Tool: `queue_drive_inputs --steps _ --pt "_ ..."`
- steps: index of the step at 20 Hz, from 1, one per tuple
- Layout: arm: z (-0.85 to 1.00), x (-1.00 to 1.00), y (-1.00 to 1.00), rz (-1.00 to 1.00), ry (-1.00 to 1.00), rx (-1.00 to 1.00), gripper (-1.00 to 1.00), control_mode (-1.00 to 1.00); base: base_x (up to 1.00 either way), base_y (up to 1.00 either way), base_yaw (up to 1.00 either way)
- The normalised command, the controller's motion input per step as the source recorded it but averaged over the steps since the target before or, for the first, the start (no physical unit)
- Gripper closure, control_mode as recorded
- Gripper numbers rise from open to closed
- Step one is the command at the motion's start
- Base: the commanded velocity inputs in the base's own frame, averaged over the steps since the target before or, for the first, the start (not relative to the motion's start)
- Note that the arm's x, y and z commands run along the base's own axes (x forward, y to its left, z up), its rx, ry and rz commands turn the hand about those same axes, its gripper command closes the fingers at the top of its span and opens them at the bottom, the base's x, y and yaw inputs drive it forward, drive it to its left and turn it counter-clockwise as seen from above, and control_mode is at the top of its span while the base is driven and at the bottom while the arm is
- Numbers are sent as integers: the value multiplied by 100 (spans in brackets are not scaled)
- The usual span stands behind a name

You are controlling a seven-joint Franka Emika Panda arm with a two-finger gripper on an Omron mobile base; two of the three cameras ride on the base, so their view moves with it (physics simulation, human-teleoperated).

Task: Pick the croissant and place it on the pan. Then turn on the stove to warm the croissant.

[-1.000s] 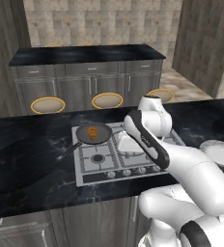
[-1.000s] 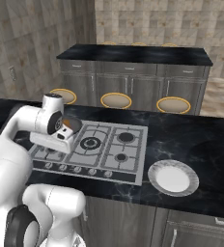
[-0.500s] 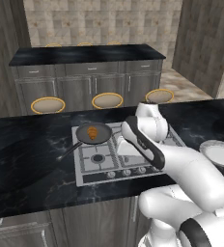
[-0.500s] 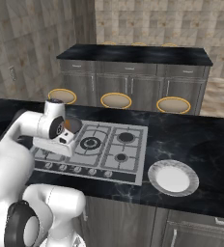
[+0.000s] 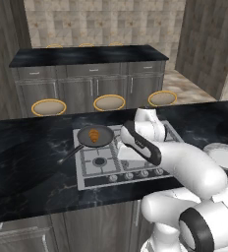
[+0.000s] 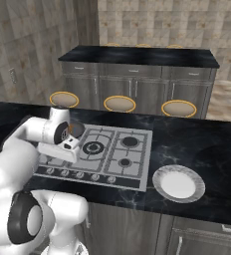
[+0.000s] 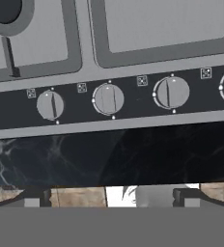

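The two-finger gripper (image 7: 111,195) hangs with jaws spread wide and empty above the row of small round grey knobs (image 7: 108,98) on the flat silver-grey gas stove (image 5: 121,158). Small square markings sit beside the knobs, too small to read. The golden-brown crescent croissant (image 5: 94,135) lies in the round dark frying pan (image 5: 93,142) on the rear left burner.

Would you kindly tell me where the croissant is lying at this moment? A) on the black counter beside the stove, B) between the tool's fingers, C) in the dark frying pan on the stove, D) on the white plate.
C: the left base view shows the croissant lying inside the pan at the stove's back left burner, while the white plate lies bare on the counter.
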Motion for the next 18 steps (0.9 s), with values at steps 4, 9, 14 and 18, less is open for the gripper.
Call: queue_drive_inputs --steps 4,9,14,18 --pt "-22 19 0 0 3 0 -100 -100 0 0 0" --pt "-21 16 0 0 3 -1 -100 -100 0 0 0" --pt "-19 12 0 0 2 -1 -100 -100 0 0 0" --pt "-17 10 0 0 2 -3 -100 -100 0 0 0"
